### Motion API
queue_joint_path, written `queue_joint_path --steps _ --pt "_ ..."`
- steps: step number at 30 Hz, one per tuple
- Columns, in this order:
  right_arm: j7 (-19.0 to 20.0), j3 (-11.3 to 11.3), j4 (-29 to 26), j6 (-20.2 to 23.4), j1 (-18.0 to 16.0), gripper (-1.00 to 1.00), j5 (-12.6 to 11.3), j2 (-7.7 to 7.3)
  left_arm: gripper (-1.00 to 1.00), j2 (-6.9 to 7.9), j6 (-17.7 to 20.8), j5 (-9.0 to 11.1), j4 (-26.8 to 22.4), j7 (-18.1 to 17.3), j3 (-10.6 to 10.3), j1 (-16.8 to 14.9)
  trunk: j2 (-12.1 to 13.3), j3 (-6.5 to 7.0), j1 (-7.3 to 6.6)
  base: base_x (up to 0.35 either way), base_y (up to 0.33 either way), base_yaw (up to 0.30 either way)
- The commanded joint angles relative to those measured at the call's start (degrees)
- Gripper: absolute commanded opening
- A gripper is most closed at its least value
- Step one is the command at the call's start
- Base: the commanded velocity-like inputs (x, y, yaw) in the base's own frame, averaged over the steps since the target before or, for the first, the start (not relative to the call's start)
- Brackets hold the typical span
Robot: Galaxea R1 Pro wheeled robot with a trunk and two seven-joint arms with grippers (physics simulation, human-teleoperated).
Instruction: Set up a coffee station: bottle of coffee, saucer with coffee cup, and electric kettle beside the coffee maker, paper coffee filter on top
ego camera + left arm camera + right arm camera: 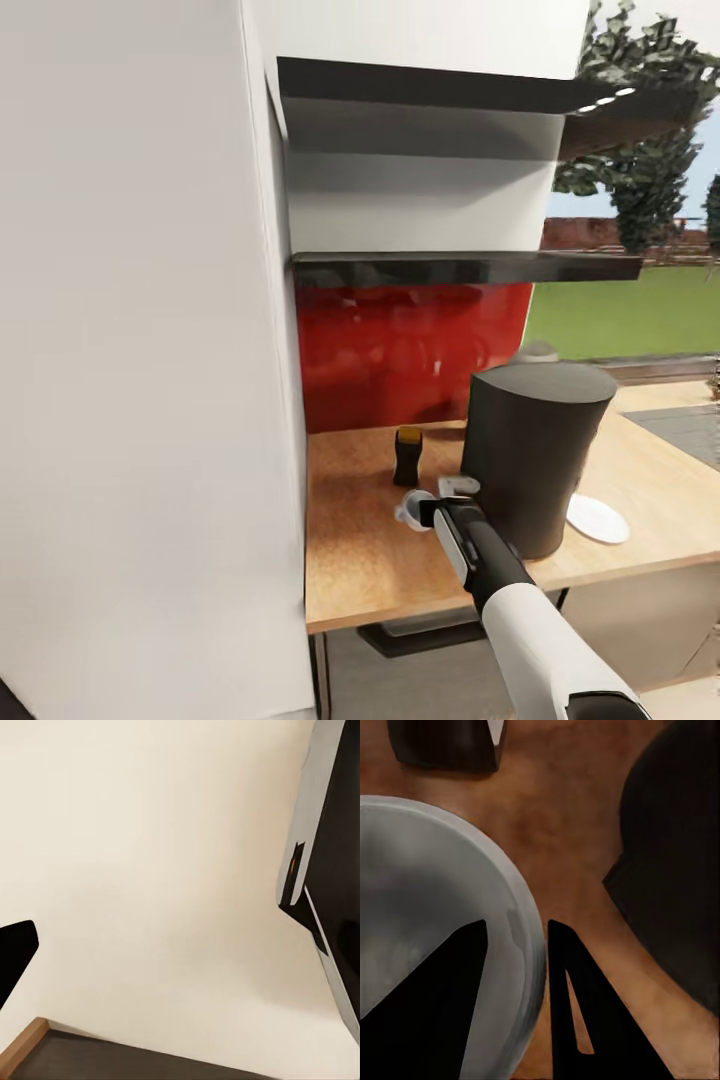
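Above the tabletop (370, 570), the coffee cup (411, 510) is held in the right arm's jaws (rim between them). The bottle of coffee (407, 455) stands just beyond the jaws, the coffee maker (530, 455) to their right, and the saucer (597, 518) farther right.

Stood against a tall white wall (140, 350) on the left, running floor to top. Carried a glossy red panel (400, 350) behind the worktop, with white wall above it. Opened on the right through a window (640, 250) onto green lawn (620, 315), a brick wall and dark trees (650, 130) under a pale blue sky. Had off-white floor (400, 680) below the cabinets. Was lit by daylight, with small bright spots mirrored on a dark slab overhead.
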Motion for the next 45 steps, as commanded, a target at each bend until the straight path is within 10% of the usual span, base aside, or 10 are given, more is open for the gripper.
queue_joint_path --steps 1,29,45 --pt "0.06 -0.17 -0.05 0.25 0.0 -1.0 0.12 0.06 1.0 0.0 -0.24 -0.58 0.05 0.16 0.47 0.0 -0.04 -0.01 -0.01 -0.315 -0.058 0.0" --pt "0.06 -0.15 0.14 0.25 0.0 -1.0 0.12 0.06 1.0 -0.08 -0.18 -0.63 -0.03 0.23 0.46 -0.01 -0.04 -0.01 -0.01 -0.317 -0.043 -0.177" --pt "0.06 -0.18 -0.01 0.25 0.0 -1.0 0.14 0.06 1.0 -0.01 -0.15 -0.54 -0.03 0.23 0.47 -0.01 -0.04 -0.01 -0.01 0.164 -0.23 -0.182"
